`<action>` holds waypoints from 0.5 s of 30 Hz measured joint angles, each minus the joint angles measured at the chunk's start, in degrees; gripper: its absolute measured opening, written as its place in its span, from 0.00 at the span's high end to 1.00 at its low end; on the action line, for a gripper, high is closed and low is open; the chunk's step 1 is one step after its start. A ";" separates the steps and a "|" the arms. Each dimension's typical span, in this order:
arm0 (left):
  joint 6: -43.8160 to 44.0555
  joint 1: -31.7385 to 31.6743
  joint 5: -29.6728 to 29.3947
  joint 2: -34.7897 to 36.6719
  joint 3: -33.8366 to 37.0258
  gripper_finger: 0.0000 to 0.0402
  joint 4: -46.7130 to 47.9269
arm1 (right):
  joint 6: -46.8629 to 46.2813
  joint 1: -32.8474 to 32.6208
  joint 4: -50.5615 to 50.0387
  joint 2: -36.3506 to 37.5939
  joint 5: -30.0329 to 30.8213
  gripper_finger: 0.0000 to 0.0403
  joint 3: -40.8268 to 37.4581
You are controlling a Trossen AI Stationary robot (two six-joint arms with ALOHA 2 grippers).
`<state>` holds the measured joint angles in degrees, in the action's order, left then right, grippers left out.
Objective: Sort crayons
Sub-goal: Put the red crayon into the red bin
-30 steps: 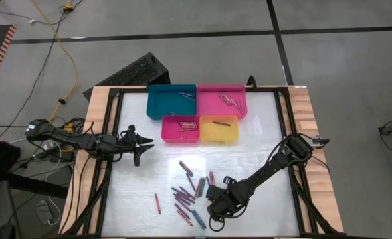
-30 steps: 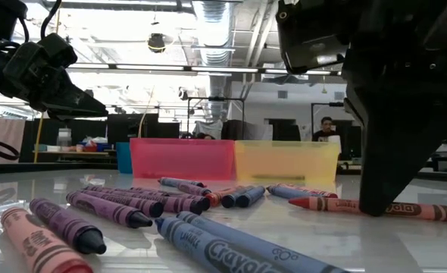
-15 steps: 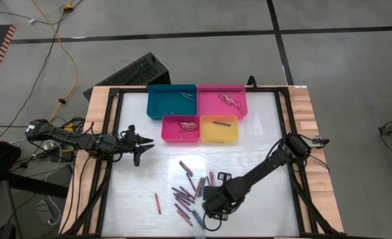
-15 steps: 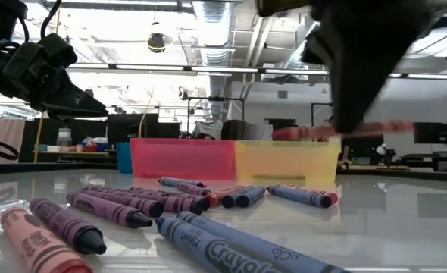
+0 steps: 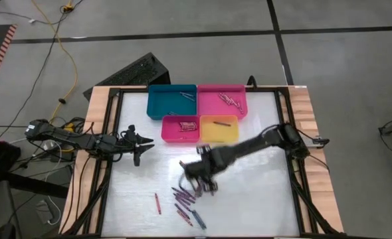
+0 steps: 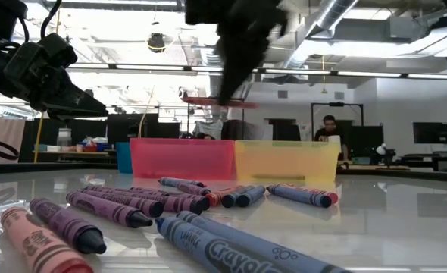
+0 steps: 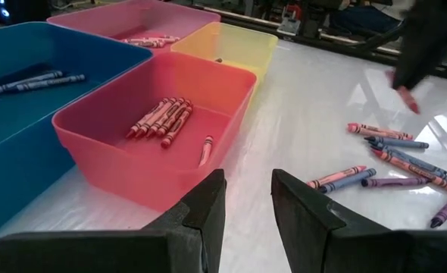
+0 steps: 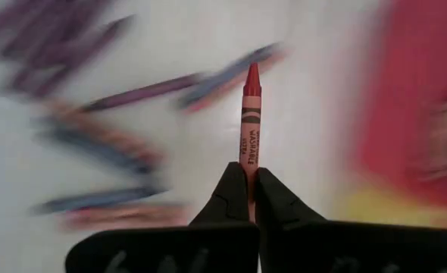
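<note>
Looking down from overhead: sorting looks partly done, as a few crayons already lie in the blue tray (image 5: pixel 171 101), pink tray (image 5: pixel 222 99), red tray (image 5: pixel 181 128) and yellow tray (image 5: pixel 219 129), while a loose pile of crayons (image 5: pixel 186 198) waits on the table (image 5: pixel 256 199). The right gripper (image 5: pixel 202 174) hangs over the pile's upper edge; the left gripper (image 5: pixel 137 143) waits near the table's left side. Low view: a red crayon (image 6: pixel 216 101) is carried high. Left wrist: fingers (image 7: pixel 208 203) stand slightly apart, empty. Right wrist: fingers (image 8: pixel 231 193) clamped on the crayon's middle.
</note>
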<state>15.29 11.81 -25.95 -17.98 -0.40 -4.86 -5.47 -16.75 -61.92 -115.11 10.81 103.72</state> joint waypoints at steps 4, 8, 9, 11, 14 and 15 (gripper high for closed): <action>0.04 -0.01 -0.09 -0.02 0.01 0.76 0.00 | 9.76 6.58 3.79 0.02 1.10 1.00 2.61; 0.31 -0.02 -0.22 -0.02 0.02 0.76 0.01 | 16.25 12.90 11.09 0.04 1.33 1.00 3.37; 0.40 -0.02 -0.22 -0.02 0.02 0.76 0.00 | 16.53 14.38 12.68 0.04 1.31 0.99 3.37; 0.48 -0.02 -0.20 0.00 0.02 0.76 0.00 | 16.47 17.37 14.91 0.04 1.25 0.99 3.43; 0.50 -0.02 -0.20 -0.02 0.00 0.76 0.00 | 16.06 21.26 16.30 -0.36 1.14 0.99 3.45; 0.50 -0.02 -0.22 -0.01 0.00 0.76 0.00 | 16.03 22.33 16.29 -0.44 1.18 0.99 3.43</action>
<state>15.79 11.79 -26.17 -17.98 -0.40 -4.86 10.55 5.59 -45.63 -115.55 11.98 107.15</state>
